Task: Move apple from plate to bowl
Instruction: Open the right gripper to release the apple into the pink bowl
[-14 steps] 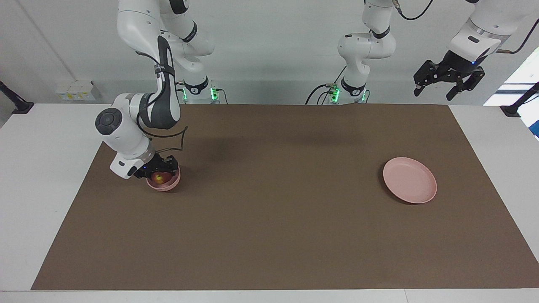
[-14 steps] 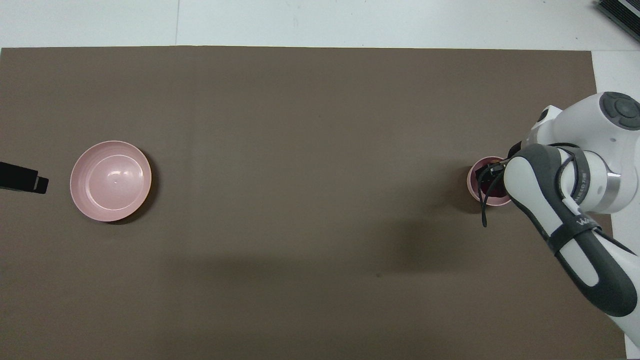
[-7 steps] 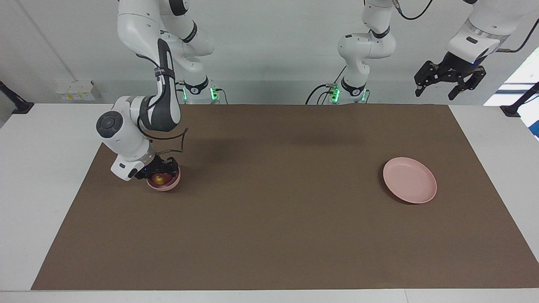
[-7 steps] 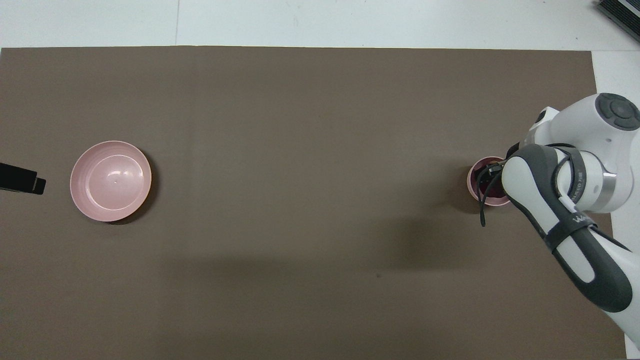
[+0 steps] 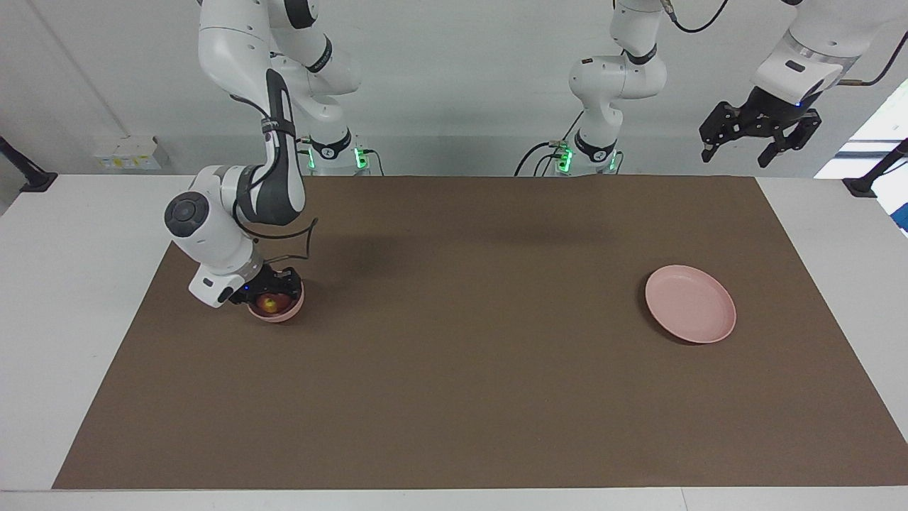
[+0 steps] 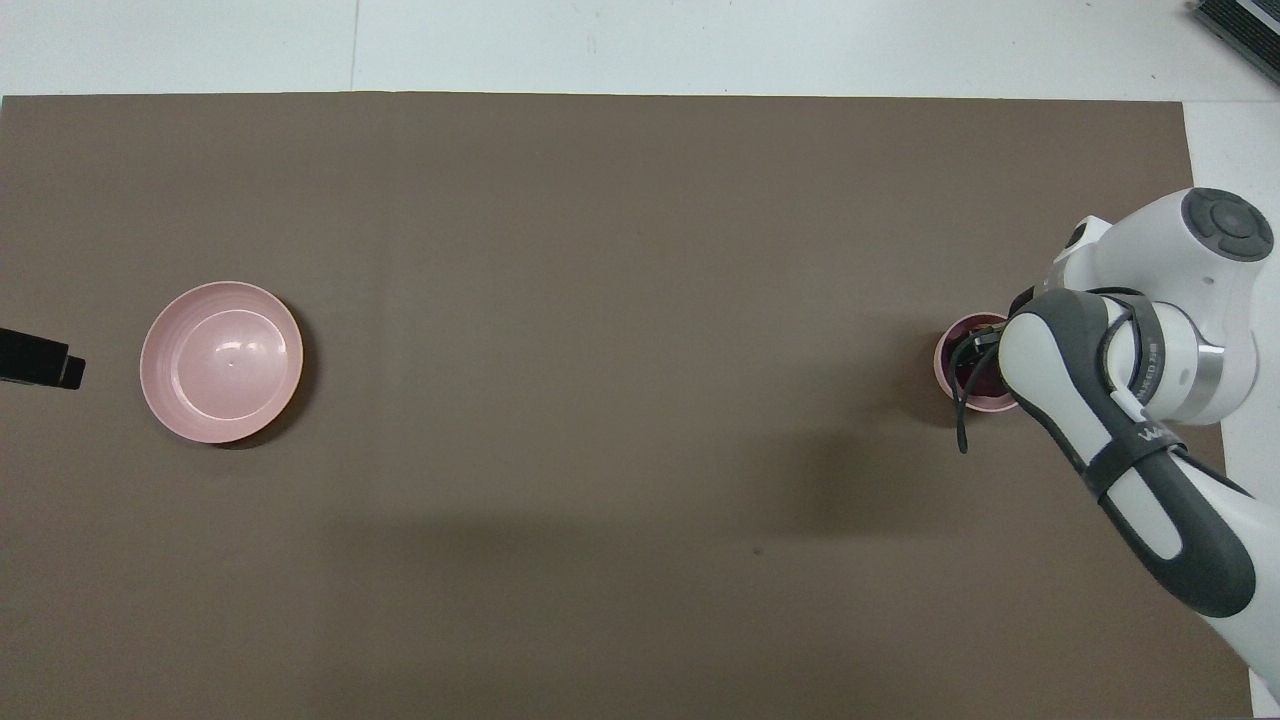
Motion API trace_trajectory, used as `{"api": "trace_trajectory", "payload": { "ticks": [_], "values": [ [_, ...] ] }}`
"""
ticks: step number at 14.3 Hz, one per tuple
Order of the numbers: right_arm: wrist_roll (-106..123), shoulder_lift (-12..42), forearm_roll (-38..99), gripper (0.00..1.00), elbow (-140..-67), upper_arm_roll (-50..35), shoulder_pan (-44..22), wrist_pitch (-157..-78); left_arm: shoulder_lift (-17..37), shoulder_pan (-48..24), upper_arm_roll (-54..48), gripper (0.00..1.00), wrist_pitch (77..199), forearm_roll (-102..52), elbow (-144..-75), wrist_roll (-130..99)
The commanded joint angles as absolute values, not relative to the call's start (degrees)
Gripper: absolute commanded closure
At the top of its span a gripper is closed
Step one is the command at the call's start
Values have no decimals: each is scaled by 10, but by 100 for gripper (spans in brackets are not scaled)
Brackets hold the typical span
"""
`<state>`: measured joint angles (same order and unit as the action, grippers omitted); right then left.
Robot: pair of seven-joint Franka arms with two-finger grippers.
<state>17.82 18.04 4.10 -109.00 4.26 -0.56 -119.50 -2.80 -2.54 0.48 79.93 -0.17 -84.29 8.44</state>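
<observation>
The right gripper [image 5: 272,297] is down inside the small pink bowl [image 5: 292,309], which sits on the brown mat [image 5: 454,397] toward the right arm's end of the table. Its fingers are closed around the dark red apple [image 5: 269,304], whose yellowish patch shows between them in the facing view. The apple sits low in the bowl, within the rim; whether it rests on the bowl's bottom cannot be told, since the gripper body covers most of it. In the overhead view the right arm's forearm hides much of the bowl [image 6: 946,358], and only a dark sliver of the apple [image 6: 980,379] and the gripper shows inside the pink rim.

The pale pink plate [image 5: 689,304] lies bare on the mat toward the left arm's end of the table, well apart from the bowl. From overhead the plate [image 6: 221,361] shows its low rim and flat inner circle.

The left gripper [image 5: 759,142] waits raised high above the table's edge at the left arm's end, its fingers spread wide and holding nothing. From overhead only its dark tip [image 6: 40,359] shows at the picture's edge, beside the plate
</observation>
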Motion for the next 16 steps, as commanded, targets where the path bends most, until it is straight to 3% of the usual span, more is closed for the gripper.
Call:
{"api": "trace_trajectory", "payload": {
  "ticks": [1,5,6,8,9,12,16],
  "values": [
    [166,181,25,100,-1095,36,1,-1209,-37,-16,-2,0,792,3,-842,89],
    [163,182,25,95,-1097,37,1,-1209,-38,-15,-1,0,793,-1,-843,91],
    [163,182,25,88,-1098,36,1,-1211,-38,-15,-1,0,793,-1,-844,91],
    [162,182,25,59,-1098,37,1,-1213,-40,-15,-1,0,794,-2,-844,91],
    [155,182,25,50,-1098,36,1,-1213,-41,-15,-1,0,794,-3,-845,91],
    [152,182,25,41,-1099,36,1,-1213,-43,-15,1,0,794,-4,-847,93],
    [152,182,25,18,-1099,36,1,-1212,-43,-15,2,0,795,-4,-846,91]
  ]
}}
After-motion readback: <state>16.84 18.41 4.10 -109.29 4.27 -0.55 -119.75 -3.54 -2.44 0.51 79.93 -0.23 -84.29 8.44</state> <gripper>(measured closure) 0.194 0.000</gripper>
